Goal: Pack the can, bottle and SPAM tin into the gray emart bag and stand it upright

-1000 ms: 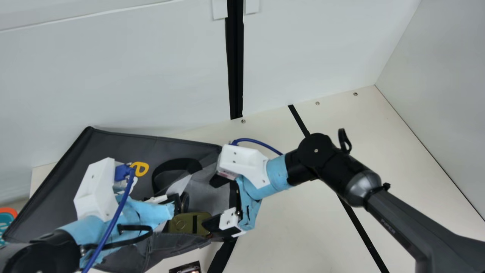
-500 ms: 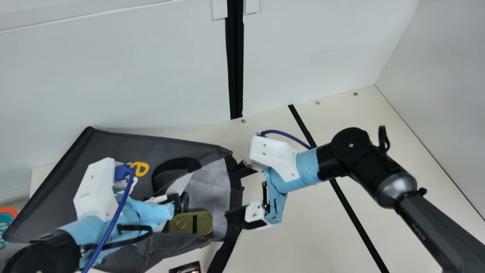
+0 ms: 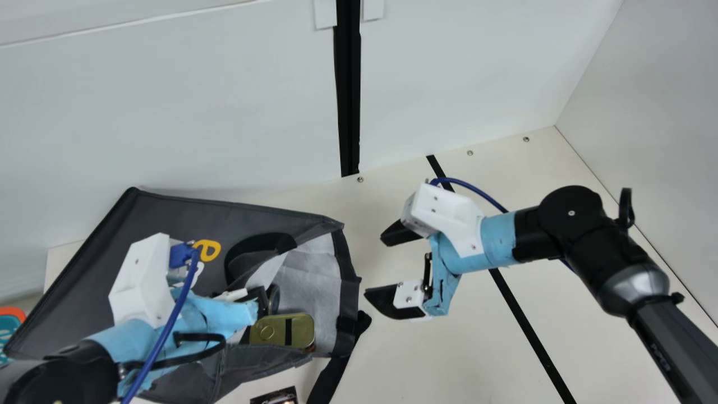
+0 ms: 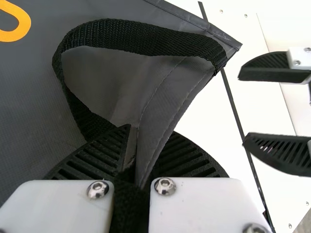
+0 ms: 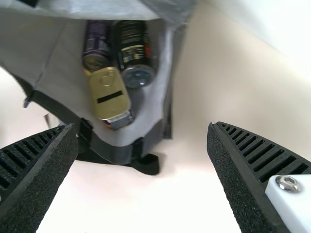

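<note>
The gray bag lies on its side in the main view, mouth toward the right. My left gripper is at the mouth's left part; in the left wrist view the left gripper is shut on the bag's edge near a black handle. My right gripper hangs right of the mouth, open and holding nothing; in its wrist view the right gripper has the mouth beyond its fingers. Inside the bag lie the SPAM tin, a purple can and a dark cylinder, can or bottle.
A small dark box sits below the bag at the main view's bottom edge. An orange and teal object shows at the far left. A pale wall stands behind the bag.
My right gripper has moved off the bag's mouth to the right, uncovering its rim and the tin. The strap at the rim's lower corner has shifted. My left arm has stayed still.
</note>
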